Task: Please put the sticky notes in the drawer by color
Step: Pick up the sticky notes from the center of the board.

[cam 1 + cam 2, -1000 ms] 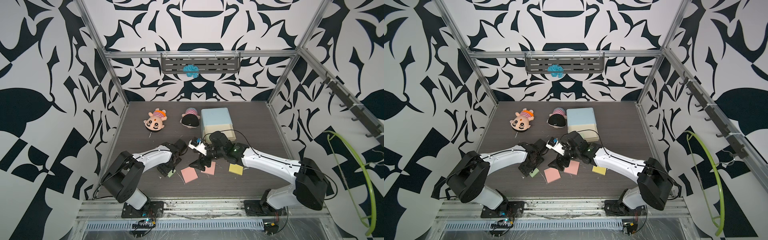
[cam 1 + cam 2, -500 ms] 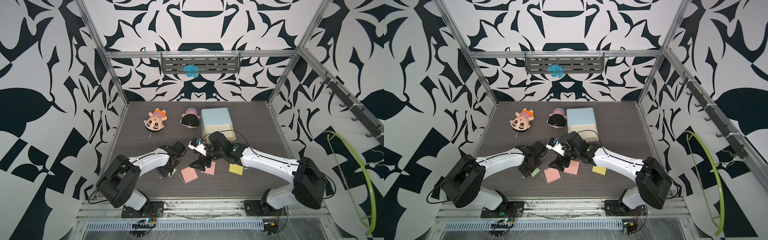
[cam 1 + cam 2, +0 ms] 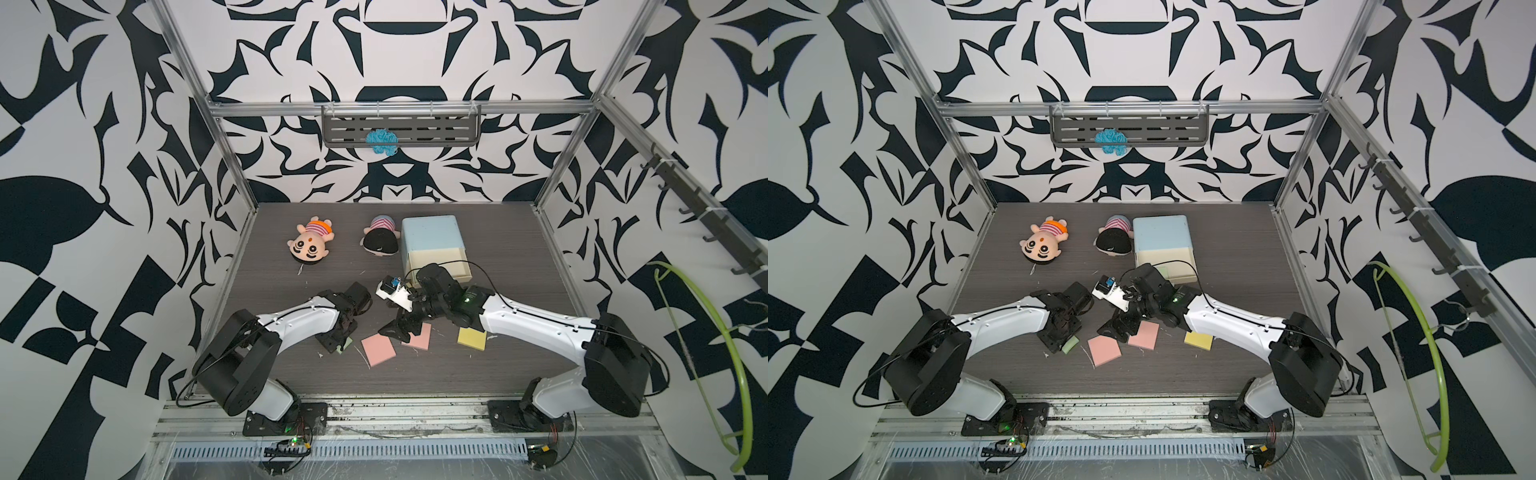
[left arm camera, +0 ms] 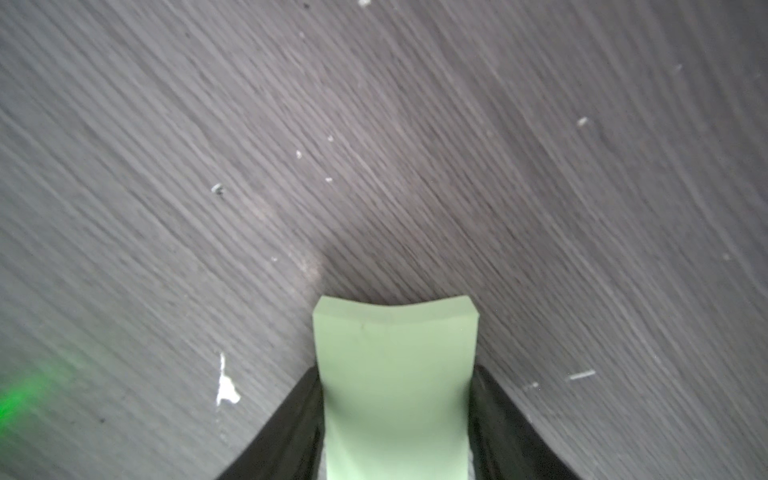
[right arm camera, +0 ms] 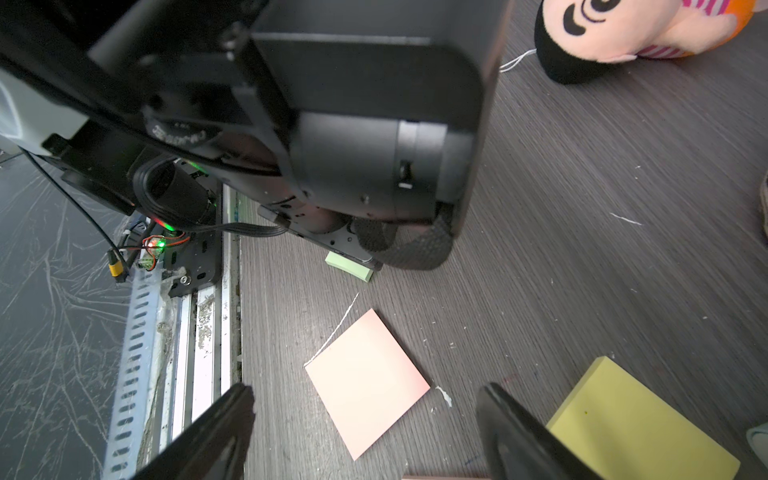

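Here left end effector (image 4: 397, 374) apparently clamps green pad (image 4: 394, 332); right end effector (image 5: 365, 390) apart.

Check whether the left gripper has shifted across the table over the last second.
No. The left gripper stays at the green sticky note, with the same gap to the nearer pink sticky note beside it.

I see a robot lab. Black-and-white walls (image 3: 83, 124) on a metal frame (image 3: 266, 109) box in a dark tabletop (image 3: 498, 249). My left arm (image 3: 299, 322) and right arm (image 3: 536, 324) are bolted to a rail (image 3: 395, 422).
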You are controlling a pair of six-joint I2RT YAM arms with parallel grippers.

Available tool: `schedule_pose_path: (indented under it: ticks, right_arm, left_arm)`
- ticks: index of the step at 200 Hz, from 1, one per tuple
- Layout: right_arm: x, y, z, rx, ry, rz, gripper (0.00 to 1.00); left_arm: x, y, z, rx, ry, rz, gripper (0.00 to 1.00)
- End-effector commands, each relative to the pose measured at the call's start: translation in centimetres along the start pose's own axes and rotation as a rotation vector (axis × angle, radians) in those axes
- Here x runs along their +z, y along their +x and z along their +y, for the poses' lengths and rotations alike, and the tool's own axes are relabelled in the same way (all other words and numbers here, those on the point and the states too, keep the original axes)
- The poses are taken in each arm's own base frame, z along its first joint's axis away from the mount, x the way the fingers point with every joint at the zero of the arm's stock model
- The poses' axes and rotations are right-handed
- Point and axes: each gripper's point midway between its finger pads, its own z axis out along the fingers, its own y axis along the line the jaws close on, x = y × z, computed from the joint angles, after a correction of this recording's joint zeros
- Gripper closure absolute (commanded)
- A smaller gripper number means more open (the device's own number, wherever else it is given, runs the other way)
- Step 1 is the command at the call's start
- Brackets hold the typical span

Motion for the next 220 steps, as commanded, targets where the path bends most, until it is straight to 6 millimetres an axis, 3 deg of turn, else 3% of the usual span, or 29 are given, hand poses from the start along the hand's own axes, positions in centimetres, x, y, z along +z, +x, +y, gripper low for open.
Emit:
schedule_pose_path:
  ticks: [1, 30, 78, 126, 171, 220]
  right_arm:
    - [-0.6, -1.9, 0.1, 0.006, 0.007, -0.046, 0.11]
    - [-0.4, -3.2, 0.0, 0.117, -0.005, -0.091, 0.13]
    - [0.1, -5.7, -1.2, 0.368, -0.022, -0.195, 0.14]
    - [-0.3, -7.4, -3.8, 0.576, -0.009, -0.294, 0.18]
    - [-0.3, -7.5, -6.0, 0.715, -0.015, -0.319, 0.27]
    - [0.7, -8.0, -6.7, 0.801, -0.073, -0.298, 0.36]
  left_arm:
    - [0.5, 1.0, 2.0, 0.02, -0.076, 0.043, 0.43]
    - [-1.4, 0.3, 0.6, 0.004, -0.009, 0.029, 0.43]
    - [-6.3, -2.0, -3.1, -0.041, 0.178, -0.001, 0.43]
    - [-11.1, -4.1, -7.4, -0.074, 0.386, 0.002, 0.43]
    - [-14.6, -3.7, -11.1, -0.065, 0.557, 0.077, 0.43]
    - [-16.2, -3.9, -12.1, -0.057, 0.608, 0.084, 0.43]
